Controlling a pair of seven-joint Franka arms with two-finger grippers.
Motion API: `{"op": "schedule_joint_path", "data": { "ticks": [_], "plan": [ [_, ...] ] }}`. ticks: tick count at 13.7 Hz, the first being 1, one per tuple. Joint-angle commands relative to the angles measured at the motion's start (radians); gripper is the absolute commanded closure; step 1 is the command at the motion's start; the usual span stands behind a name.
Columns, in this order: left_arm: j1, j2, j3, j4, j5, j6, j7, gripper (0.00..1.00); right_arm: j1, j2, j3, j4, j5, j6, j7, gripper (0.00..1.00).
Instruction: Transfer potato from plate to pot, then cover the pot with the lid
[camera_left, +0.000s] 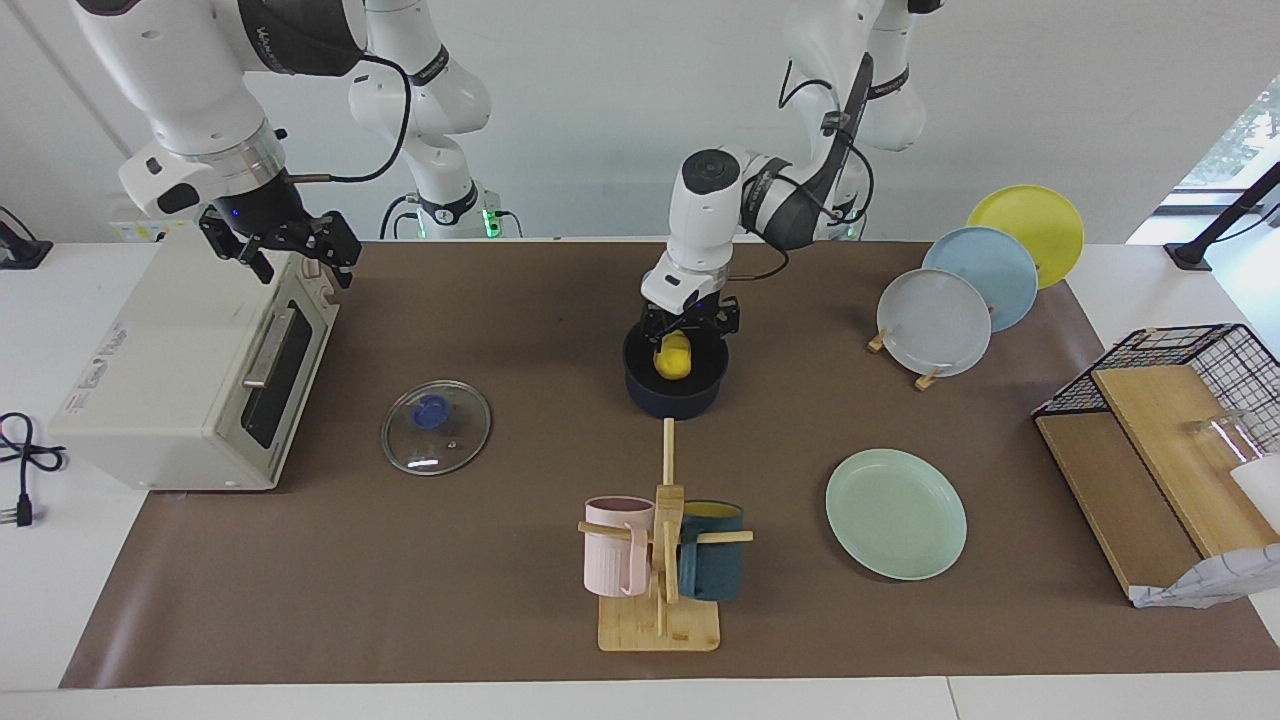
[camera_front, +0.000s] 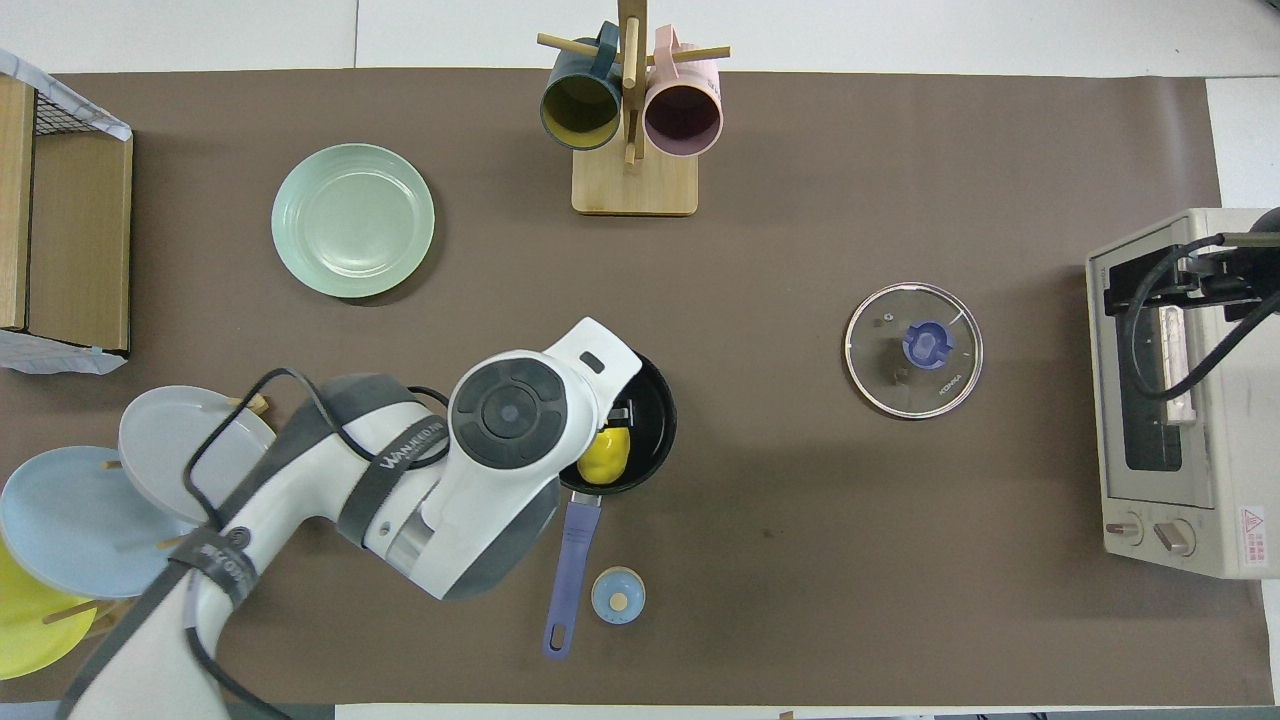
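The yellow potato (camera_left: 674, 358) lies inside the dark navy pot (camera_left: 700, 400) at the middle of the table; it also shows in the overhead view (camera_front: 604, 455) in the pot (camera_front: 657, 400). My left gripper (camera_left: 690, 335) hangs just over the pot's mouth, its fingers spread wider than the potato. The mint-green plate (camera_left: 895, 512) is bare, farther from the robots, toward the left arm's end. The glass lid (camera_left: 436, 427) with its blue knob lies flat on the mat toward the right arm's end. My right gripper (camera_left: 295, 262) waits open over the toaster oven.
A toaster oven (camera_left: 190, 380) stands at the right arm's end. A mug rack (camera_left: 660, 560) stands farther from the robots than the pot. A rack of plates (camera_left: 960, 300) and a wire basket (camera_left: 1190, 370) are at the left arm's end. A small bell (camera_front: 617, 596) sits by the pot's handle (camera_front: 570, 570).
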Motion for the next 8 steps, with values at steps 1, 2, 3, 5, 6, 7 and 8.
{"op": "schedule_joint_path", "data": {
  "ticks": [1,2,3,5,6,7,8],
  "plan": [
    [0.154,-0.055,-0.001,0.139,-0.035,-0.214,0.179,0.00,-0.014,-0.012,0.011,-0.008,0.009,0.006,-0.002,0.00],
    [0.210,-0.064,0.000,0.174,-0.035,-0.273,0.275,0.00,-0.016,-0.010,0.011,-0.008,0.009,0.006,-0.003,0.00],
    [0.273,-0.066,0.001,0.196,-0.034,-0.308,0.361,0.00,-0.016,-0.010,0.011,-0.008,0.006,0.003,-0.003,0.00],
    [0.387,-0.067,-0.003,0.211,-0.027,-0.341,0.538,0.00,-0.016,-0.012,0.009,-0.008,-0.003,-0.016,-0.005,0.00],
    [0.431,-0.078,-0.004,0.207,-0.026,-0.342,0.598,0.00,-0.016,-0.012,0.009,-0.008,-0.005,-0.020,-0.005,0.00],
    [0.455,-0.079,-0.004,0.202,-0.023,-0.347,0.636,0.00,-0.016,-0.012,0.009,-0.008,-0.008,-0.022,-0.005,0.00],
    [0.458,-0.079,-0.003,0.202,-0.021,-0.368,0.638,0.00,-0.014,-0.012,0.009,-0.007,-0.022,-0.022,-0.005,0.00]
  ]
}}
